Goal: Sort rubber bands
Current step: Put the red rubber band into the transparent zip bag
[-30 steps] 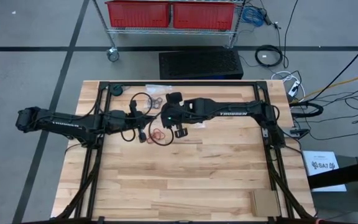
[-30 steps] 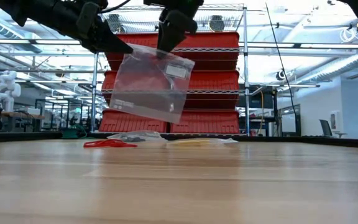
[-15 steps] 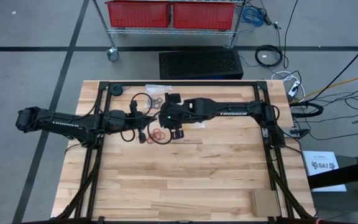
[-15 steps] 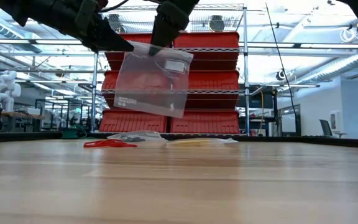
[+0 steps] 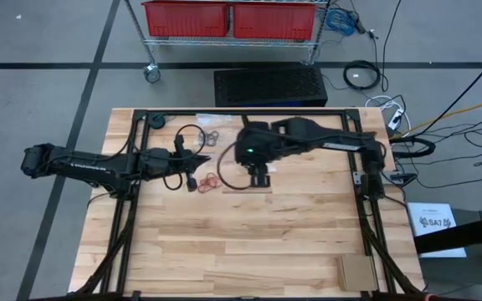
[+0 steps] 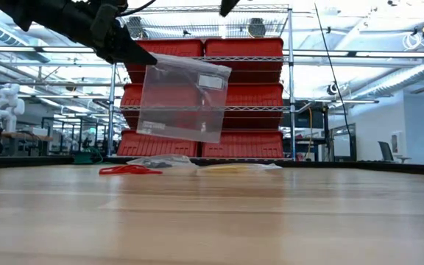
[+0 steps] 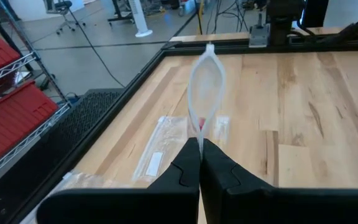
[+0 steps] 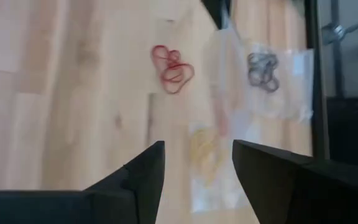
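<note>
The wooden table sat in a big open workshop with red bins on a wire rack behind it.

From above: the right gripper had just let go of the clear bag and swung away toward 3 o'clock, so the left gripper alone was holding it. A few red rubber bands lay on the wood at about 6 o'clock from the left gripper, and dark ones sat near the far edge at 12 o'clock. My guess is the bag's mouth is already open enough for something to go in.

Down at table height: the bag hung in the air, pinched at its top corner by the left gripper at 10 o'clock, with the right one gone up out of the shot except for a dark tip. Red bands and more flat bags lay at the far edge.

Left wrist camera: its fingers were clamped tight on the bag's edge, seen edge-on.

Right wrist camera: its fingers stood spread apart with nothing between them, looking down at red bands, a bag of dark ones and a bag of tan ones.
</note>
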`<state>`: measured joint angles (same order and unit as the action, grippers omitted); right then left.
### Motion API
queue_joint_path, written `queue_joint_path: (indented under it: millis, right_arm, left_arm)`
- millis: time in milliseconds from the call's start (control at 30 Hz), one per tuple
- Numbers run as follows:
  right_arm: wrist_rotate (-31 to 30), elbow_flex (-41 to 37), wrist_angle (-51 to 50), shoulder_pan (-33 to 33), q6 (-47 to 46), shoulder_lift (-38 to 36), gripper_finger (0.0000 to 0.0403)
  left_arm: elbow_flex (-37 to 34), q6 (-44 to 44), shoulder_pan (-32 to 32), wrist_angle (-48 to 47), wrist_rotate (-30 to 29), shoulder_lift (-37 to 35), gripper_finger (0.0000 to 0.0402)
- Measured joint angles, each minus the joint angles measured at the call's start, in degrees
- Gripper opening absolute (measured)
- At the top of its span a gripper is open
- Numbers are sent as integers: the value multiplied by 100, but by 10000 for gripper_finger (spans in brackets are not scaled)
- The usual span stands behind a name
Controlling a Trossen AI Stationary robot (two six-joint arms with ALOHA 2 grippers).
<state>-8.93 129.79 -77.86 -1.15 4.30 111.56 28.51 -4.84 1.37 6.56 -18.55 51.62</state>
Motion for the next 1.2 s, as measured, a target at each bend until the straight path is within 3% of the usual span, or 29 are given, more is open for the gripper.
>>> queue_joint_path:
  millis: [200, 367, 433, 533, 633, 700, 800, 867, 1033, 1200]
  right_arm:
    - [-22, -1147, 341, -330, -451, -655, 178]
    - [158, -3718, 2226, -433, -641, -1594, 178]
    - [457, -4971, 3452, -403, -815, -2009, 175]
    - [973, -6800, 6082, -375, -1129, -2398, 161]
    - [1233, -8220, 8933, -392, -1509, -2323, 140]
    - [1235, -8742, 10478, -387, -1710, -1981, 126]
    - [1032, -8812, 11592, -378, -1910, -1291, 112]
    - [751, -8488, 11686, -380, -1916, -823, 110]
    - [561, -7138, 10555, -337, -1706, 258, 126]
    - [387, -5853, 9682, -253, -1431, 888, 153]
  left_arm:
    - [0, 4, 0, 18, -4, 0, 0]
    - [0, 9, 0, 16, -9, 0, 0]
    - [0, 10, 0, 24, -11, 0, 0]
    - [0, 52, 1, 90, -17, 1, 0]
    - [0, 60, 0, 175, -42, 1, 0]
    - [2, 23, 0, 211, -44, 1, 0]
    - [2, 2, 2, 206, -124, 2, 0]
    - [3, 1, 7, 209, -145, 1, 0]
    - [2, 0, 7, 199, -149, 0, 0]
    - [4, 0, 7, 133, -149, 0, 0]
